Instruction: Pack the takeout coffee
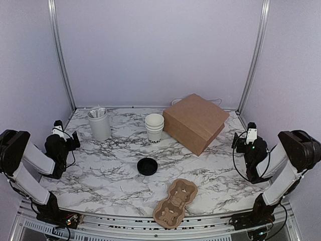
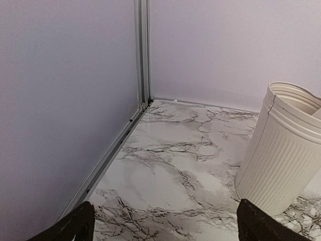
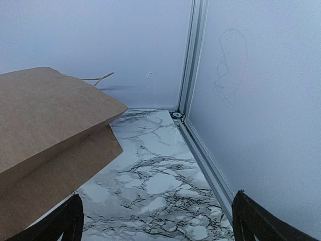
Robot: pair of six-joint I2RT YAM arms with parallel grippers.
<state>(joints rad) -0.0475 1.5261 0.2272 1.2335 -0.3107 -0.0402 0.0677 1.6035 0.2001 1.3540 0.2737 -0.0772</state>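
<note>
1. Top view: the small white paper cup with black lettering [image 1: 154, 128] stands upright on the white-and-grey marble table [image 1: 100, 165], a little beyond the table's middle toward 12 o'clock. Its mouth is uncovered, and a second rim shows under the first, as of nested cups.
2. The round black plastic lid [image 1: 147, 166] lies flat on the marble at 6 o'clock from the cup, apart from it.
3. A brown paper bag [image 1: 195, 122] lies on its side at 3 o'clock from the cup, just beside it; whether they touch cannot be told. A tall ribbed white canister of sticks [image 1: 99, 126] stands at 9 o'clock from the cup, well apart.
4. A moulded brown cardboard cup carrier [image 1: 175, 203] lies at the near edge, at 5 o'clock from the lid.
5. The left gripper [image 1: 66, 131] hangs at the table's 9 o'clock edge and the right gripper [image 1: 246, 134] at its 3 o'clock edge, both well apart from cup and lid.
6. Left wrist view: the two dark fingertips [image 2: 75, 226] sit at the bottom corners, spread wide with bare marble between them, pinching nothing. The ribbed canister stands at 2 o'clock from them. Cup and lid are out of this view.
7. Right wrist view: the dark fingertips [image 3: 60, 223] are likewise spread wide over bare marble, gripping nothing. The brown bag fills the 9 o'clock side, and an aluminium corner post [image 3: 193, 55] rises at 12 o'clock.
</note>
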